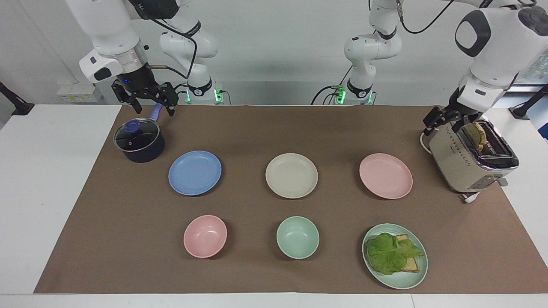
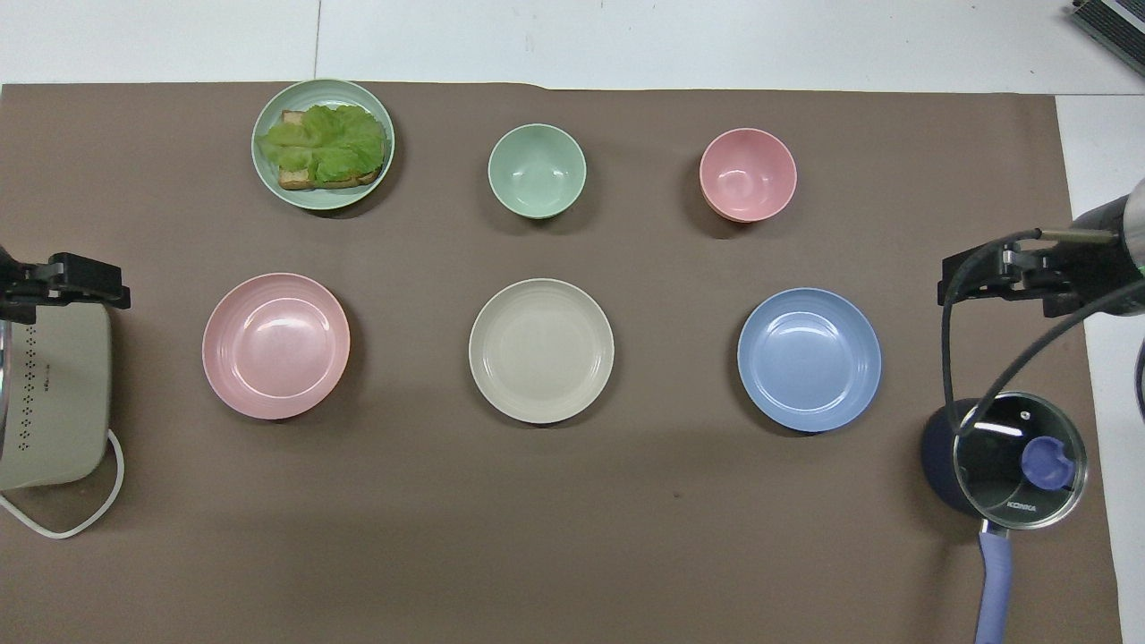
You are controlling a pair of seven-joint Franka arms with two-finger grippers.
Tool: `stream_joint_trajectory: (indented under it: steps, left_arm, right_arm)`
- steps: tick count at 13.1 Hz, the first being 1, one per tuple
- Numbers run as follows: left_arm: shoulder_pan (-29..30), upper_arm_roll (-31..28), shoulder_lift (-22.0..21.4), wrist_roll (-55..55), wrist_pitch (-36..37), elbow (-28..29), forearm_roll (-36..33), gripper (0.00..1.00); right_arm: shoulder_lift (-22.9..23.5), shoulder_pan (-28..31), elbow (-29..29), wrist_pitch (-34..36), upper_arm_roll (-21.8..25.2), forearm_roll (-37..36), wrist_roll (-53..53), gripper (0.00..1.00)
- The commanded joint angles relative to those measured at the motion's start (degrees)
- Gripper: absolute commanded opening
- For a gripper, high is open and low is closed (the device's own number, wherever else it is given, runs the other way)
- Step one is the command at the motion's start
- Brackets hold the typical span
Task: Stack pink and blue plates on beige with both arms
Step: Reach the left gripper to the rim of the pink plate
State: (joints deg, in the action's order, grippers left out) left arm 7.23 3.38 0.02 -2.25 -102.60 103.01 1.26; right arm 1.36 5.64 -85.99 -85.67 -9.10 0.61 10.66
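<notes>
Brown paper covered the table (image 1: 257, 128); nothing was stacked: round matte pink plate (image 1: 385, 176) nearest the spread left gripper (image 1: 445, 121), blue plate (image 1: 195, 172) nearest the spread right gripper (image 1: 145, 99), beige plate (image 1: 291, 175) between them, bare.

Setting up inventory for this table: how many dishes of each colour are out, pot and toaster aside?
Pink: 2, pink plate, pink bowl
Green: 2, green bowl, green plate
Blue: 1, blue plate
Beige: 1, beige plate
Total: 6

Picture's edge cuts off toaster (image 2: 49, 394), left gripper (image 2: 67, 279).
</notes>
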Motion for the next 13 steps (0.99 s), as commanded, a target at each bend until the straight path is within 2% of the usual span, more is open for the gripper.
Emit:
stream_joint_trajectory:
  steps: [1,4,6,11,13]
  left_arm:
    - [0.77,0.49,0.41,-0.12,-12.84,12.17,-0.21,1.00]
    - [0.33,0.49,7.79,0.22,-20.26,15.99,-0.21,1.00]
    - [0.50,0.57,8.33,-0.21,-22.11,17.92,-0.21,1.00]
    - [-0.11,0.57,9.21,-2.14,-21.33,19.51,-0.12,1.00]
    - [-0.20,0.57,9.12,-8.17,-20.71,19.51,-0.12,1.00]
  right_arm:
    - [0.04,0.60,-0.05,-0.64,-0.30,0.18,-0.81,1.00]
    - [-0.04,0.60,-0.05,-0.64,-0.30,0.18,-0.82,1.00]
    - [-0.04,0.60,-0.14,-0.56,-0.30,0.18,-0.81,1.00]
    - [-0.04,0.60,-0.23,-0.73,-0.30,0.18,-0.73,1.00]
    - [-0.13,0.60,-0.92,-2.30,-0.30,0.27,-0.90,1.00]
